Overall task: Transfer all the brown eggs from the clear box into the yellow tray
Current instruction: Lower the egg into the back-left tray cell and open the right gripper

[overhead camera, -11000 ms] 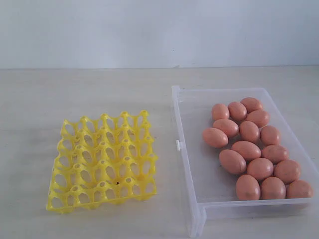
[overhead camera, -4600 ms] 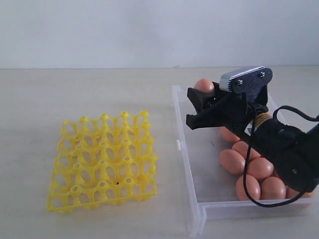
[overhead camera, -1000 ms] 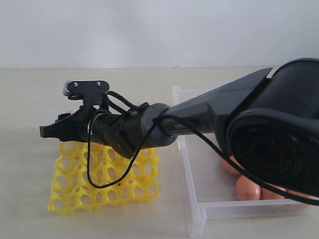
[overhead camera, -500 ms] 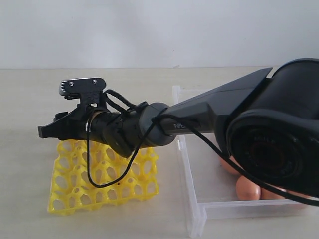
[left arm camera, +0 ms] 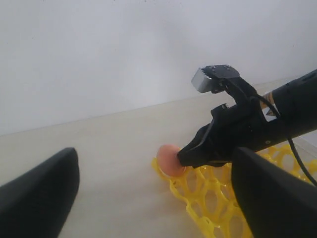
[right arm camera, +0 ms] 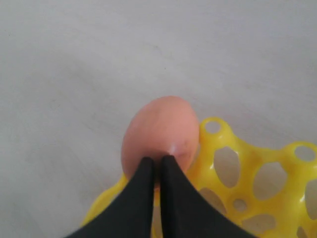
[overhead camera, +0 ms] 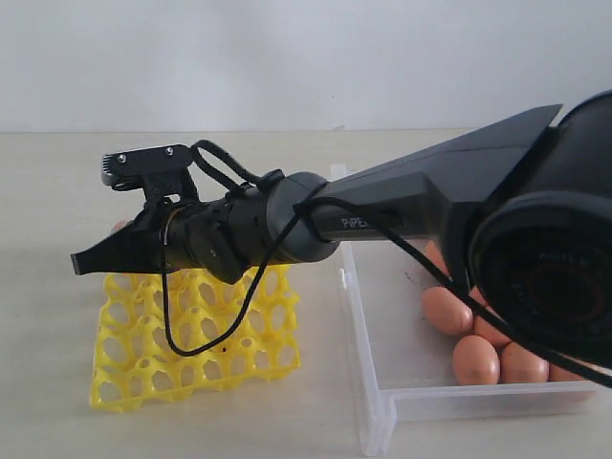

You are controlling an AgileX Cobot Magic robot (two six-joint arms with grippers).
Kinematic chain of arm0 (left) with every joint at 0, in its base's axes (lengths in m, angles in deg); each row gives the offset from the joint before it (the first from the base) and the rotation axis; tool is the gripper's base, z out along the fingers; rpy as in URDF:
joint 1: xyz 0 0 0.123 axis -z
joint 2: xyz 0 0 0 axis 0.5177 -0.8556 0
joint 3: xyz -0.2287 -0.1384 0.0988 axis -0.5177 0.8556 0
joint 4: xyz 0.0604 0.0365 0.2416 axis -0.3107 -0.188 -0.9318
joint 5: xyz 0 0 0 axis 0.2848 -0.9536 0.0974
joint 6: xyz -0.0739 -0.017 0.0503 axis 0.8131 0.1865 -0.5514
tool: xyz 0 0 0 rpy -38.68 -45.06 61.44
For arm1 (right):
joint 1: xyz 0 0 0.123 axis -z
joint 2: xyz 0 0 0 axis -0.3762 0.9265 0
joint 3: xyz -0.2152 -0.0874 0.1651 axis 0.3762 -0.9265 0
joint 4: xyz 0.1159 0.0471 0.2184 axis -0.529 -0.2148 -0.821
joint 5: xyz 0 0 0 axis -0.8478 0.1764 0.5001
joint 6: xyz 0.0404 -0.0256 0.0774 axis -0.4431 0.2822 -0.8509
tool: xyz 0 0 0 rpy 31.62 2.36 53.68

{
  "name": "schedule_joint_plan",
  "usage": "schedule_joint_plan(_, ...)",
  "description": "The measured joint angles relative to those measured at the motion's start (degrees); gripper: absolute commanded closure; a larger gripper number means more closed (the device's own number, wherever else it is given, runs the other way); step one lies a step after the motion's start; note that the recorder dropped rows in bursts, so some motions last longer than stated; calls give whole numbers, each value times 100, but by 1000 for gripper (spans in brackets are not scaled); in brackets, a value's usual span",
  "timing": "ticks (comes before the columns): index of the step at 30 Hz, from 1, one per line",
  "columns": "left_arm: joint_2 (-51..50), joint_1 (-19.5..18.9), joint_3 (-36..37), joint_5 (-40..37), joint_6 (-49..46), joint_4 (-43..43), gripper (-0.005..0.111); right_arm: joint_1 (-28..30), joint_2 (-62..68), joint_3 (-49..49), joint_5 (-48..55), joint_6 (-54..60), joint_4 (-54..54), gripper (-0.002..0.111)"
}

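Progress: 1 brown egg [right arm camera: 158, 134] sits in the yellow tray's [overhead camera: 191, 378] far-left corner cup. The right gripper [right arm camera: 157, 161], jaws nearly together, appears to grip nothing. The other eggs [overhead camera: 475, 359] lie in the clear box [overhead camera: 368, 382], right.

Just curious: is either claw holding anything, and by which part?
Seemingly nothing. The right gripper is nearly shut, tips over the brown egg, which sits in a corner cup of the yellow tray. The left gripper is open, empty.
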Motion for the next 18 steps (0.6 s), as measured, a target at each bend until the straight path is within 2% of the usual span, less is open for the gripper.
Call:
schedule_joint_plan(9, 0, 0, 0, 0, 0, 0, 29, -186, -375, 11, -137, 300, -6, 109)
schedule_joint_plan(18, 0, 0, 0, 0, 0, 0, 29, -211, 166, 1, 46, 182, -67, 109)
